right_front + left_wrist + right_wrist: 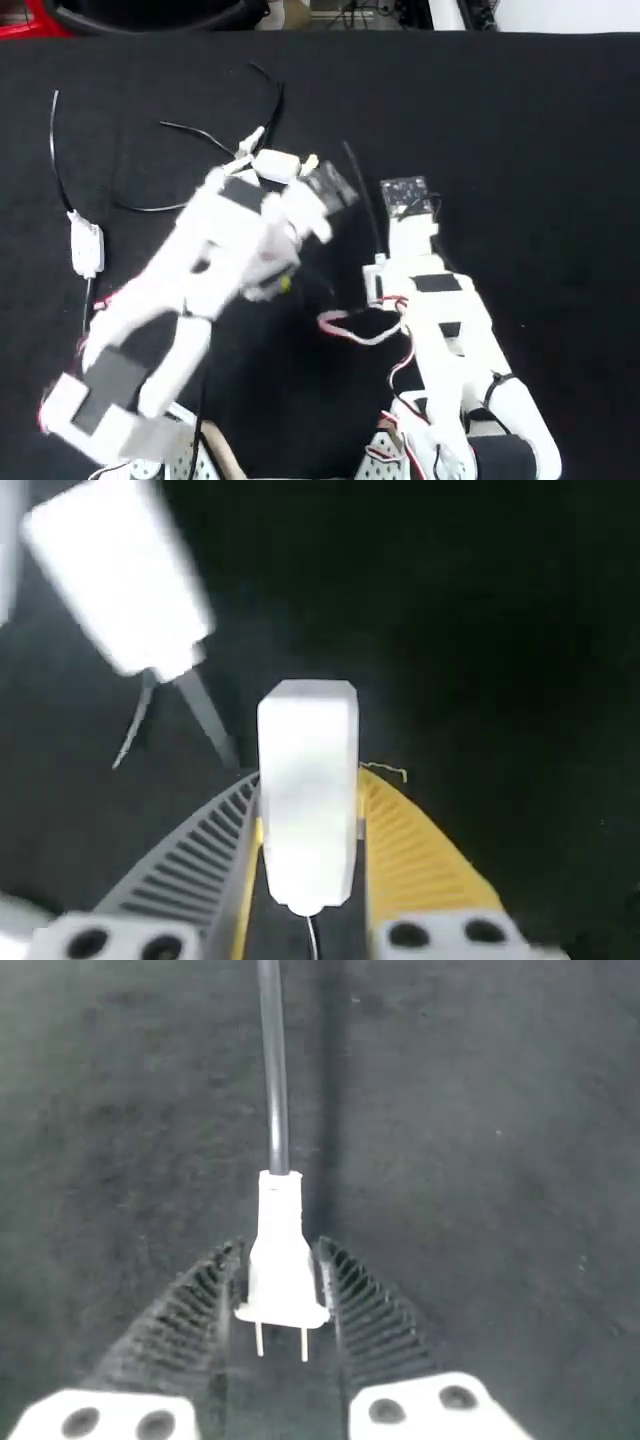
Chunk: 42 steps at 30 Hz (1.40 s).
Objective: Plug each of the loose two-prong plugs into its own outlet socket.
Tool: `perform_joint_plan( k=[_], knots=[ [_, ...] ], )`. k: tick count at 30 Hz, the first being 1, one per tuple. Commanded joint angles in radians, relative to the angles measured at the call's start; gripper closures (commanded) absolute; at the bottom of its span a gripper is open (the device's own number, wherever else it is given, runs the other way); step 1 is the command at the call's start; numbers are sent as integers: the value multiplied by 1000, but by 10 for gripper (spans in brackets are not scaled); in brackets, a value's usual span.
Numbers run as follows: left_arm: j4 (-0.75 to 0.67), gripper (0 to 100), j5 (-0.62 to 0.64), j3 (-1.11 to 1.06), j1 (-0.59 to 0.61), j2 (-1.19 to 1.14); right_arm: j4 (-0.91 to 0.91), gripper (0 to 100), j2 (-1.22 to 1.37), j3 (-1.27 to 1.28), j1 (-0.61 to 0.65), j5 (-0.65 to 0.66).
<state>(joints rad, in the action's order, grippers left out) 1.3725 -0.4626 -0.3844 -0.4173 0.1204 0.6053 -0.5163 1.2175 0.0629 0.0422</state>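
Observation:
In the left wrist view my left gripper [307, 780] is shut on a white outlet socket block [307, 800], clamped between its grey and yellow fingers. A second white block [118, 575] with thin leads lies just beyond it. In the high view that block [278, 165] lies on the black table beside the left gripper [325, 190]. My right gripper [280, 1252] is shut on a white two-prong plug [280, 1270]. The prongs point back toward the wrist, and the plug's black cable [270, 1070] runs straight away. The right gripper [405, 195] is at the table's middle.
Another white socket block [86, 245] lies at the far left on a thin black cable [55, 150]. More black cables [275, 100] loop across the back of the black table [530, 150]. A pink-white wire [350, 330] hangs between the two arms.

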Motion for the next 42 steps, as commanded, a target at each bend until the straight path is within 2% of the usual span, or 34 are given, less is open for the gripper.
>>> perform_joint_plan(
  k=[1, 3, 7, 15, 17, 22, 24, 28, 34, 38, 42],
  knots=[
    [-232, 971, 8, -214, -76, 121, -6, 987, -30, -31, -23, -9],
    [-313, 971, 12, -283, -94, 137, -6, 987, -27, -35, -23, -9],
    [-325, 968, 52, -286, -91, 112, -6, 987, -24, -36, -23, -9],
    [-482, 967, 55, -280, -85, -91, -3, 987, -24, -33, -21, -8],
    [-483, 967, 64, -251, -68, -127, 17, 987, -27, -38, -21, -8],
    [-460, 966, 244, -189, 15, -130, 23, 987, -31, -50, -63, -25],
    [-460, 966, 273, -188, 24, -130, 49, 987, -31, -74, -110, -49],
    [-460, 966, 273, -188, 8, -130, 72, 987, -31, -91, -166, -57],
    [-411, 963, 279, -165, -7, -138, 75, 987, -31, -96, -163, -57],
    [-342, 905, 278, -150, -47, -130, 75, 987, -31, -93, -163, -54],
    [-362, 865, 282, -150, -56, -130, 77, 987, -31, -93, -163, -52]
  ],
)
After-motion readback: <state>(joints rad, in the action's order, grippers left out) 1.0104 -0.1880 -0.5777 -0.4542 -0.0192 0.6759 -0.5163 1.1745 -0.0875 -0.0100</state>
